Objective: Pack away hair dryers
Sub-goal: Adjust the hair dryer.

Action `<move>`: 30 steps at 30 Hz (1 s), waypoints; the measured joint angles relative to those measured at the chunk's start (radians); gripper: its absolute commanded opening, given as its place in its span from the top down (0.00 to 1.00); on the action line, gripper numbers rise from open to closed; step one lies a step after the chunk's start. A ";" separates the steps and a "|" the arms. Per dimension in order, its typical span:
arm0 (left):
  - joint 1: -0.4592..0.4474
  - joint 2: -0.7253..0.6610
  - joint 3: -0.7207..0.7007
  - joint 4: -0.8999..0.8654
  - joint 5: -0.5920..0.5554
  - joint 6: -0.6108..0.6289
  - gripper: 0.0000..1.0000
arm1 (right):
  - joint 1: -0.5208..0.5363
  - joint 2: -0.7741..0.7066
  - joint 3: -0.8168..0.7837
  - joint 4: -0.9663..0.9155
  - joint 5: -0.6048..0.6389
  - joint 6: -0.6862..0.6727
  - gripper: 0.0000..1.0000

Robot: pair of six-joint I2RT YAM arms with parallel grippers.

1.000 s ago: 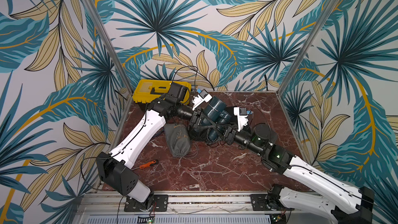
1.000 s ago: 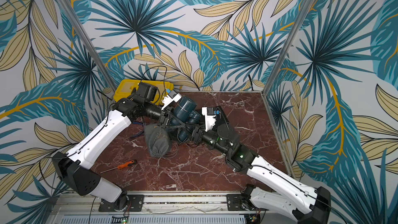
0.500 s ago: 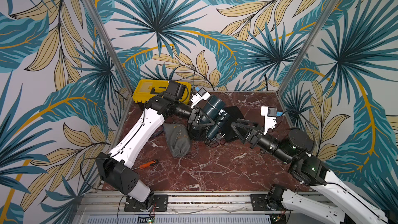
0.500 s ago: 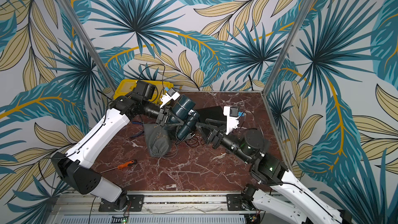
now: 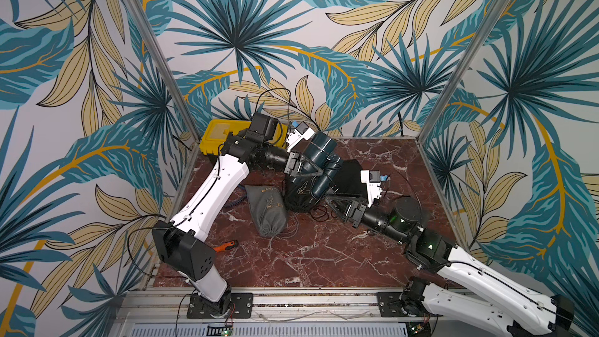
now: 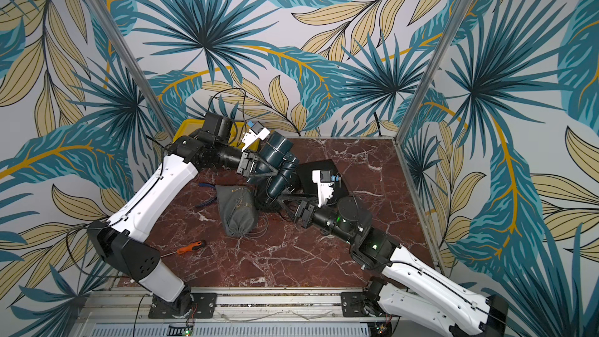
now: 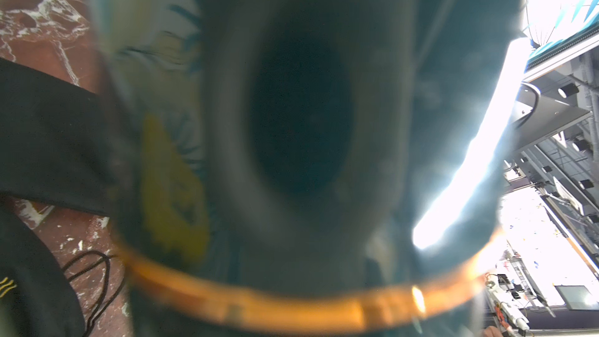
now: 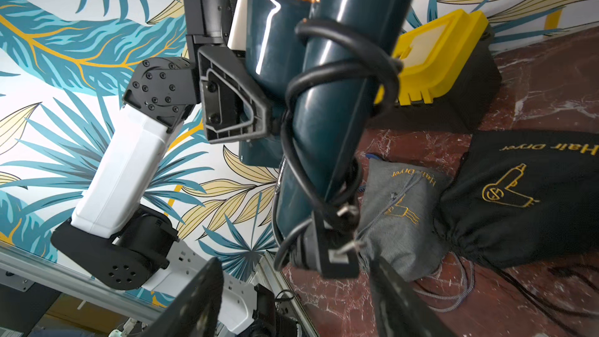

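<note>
Teal hair dryer (image 5: 319,160): lifted off the desk (image 5: 308,260) toward 12 o'clock; barrel slanting; cord (image 8: 311,163) looped round the handle; plug (image 8: 337,254) dangling at the low end
Left pincer (image 5: 303,170): clamped across the barrel, carrying all the weight
Right pincer (image 5: 335,203): jaws wide and empty, just below the handle, at 3 o'clock of centre
Bags: grey bag (image 5: 267,209) at 9 o'clock and black bag (image 5: 299,194) at centre lie stuffed and cinched; flat bag (image 5: 348,175) at 2 o'clock looks empty
Snag risk: loose cord loops or plug prongs may catch the right pincer or a bag mouth; the dryer would then twist
Slip risk: the barrel is glossy and round; a nudge from below could roll it out
Crowding: the arms are close; a hasty reach could knock them together
</note>
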 measured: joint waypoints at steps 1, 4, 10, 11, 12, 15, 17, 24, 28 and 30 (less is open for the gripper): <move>0.000 0.000 0.000 0.000 0.003 -0.005 1.00 | 0.000 0.014 0.000 0.019 0.000 0.000 0.28; 0.000 0.000 0.000 0.002 0.014 -0.016 1.00 | 0.000 0.055 0.001 0.072 0.000 0.000 0.28; 0.000 0.000 0.000 0.016 0.046 -0.045 1.00 | 0.000 0.122 0.010 0.126 0.013 -0.002 0.34; 0.000 0.000 0.000 0.021 0.051 -0.052 1.00 | 0.000 0.129 0.011 0.132 0.017 -0.005 0.35; 0.000 0.000 0.000 0.025 0.054 -0.055 1.00 | 0.000 0.133 0.011 0.137 0.020 -0.006 0.37; 0.000 0.000 -0.001 0.046 0.062 -0.072 1.00 | 0.001 0.135 0.013 0.158 0.028 -0.010 0.46; 0.000 0.000 -0.002 0.062 0.067 -0.084 1.00 | 0.002 0.135 0.013 0.179 0.034 -0.014 0.49; -0.008 0.000 -0.005 0.093 0.085 -0.114 1.00 | 0.002 0.142 0.013 0.238 0.053 -0.010 0.49; -0.018 -0.001 -0.014 0.105 0.088 -0.116 1.00 | 0.002 0.158 0.013 0.255 0.056 -0.003 0.46; -0.024 -0.001 -0.015 0.106 0.088 -0.118 1.00 | 0.002 0.165 0.013 0.262 0.057 0.001 0.48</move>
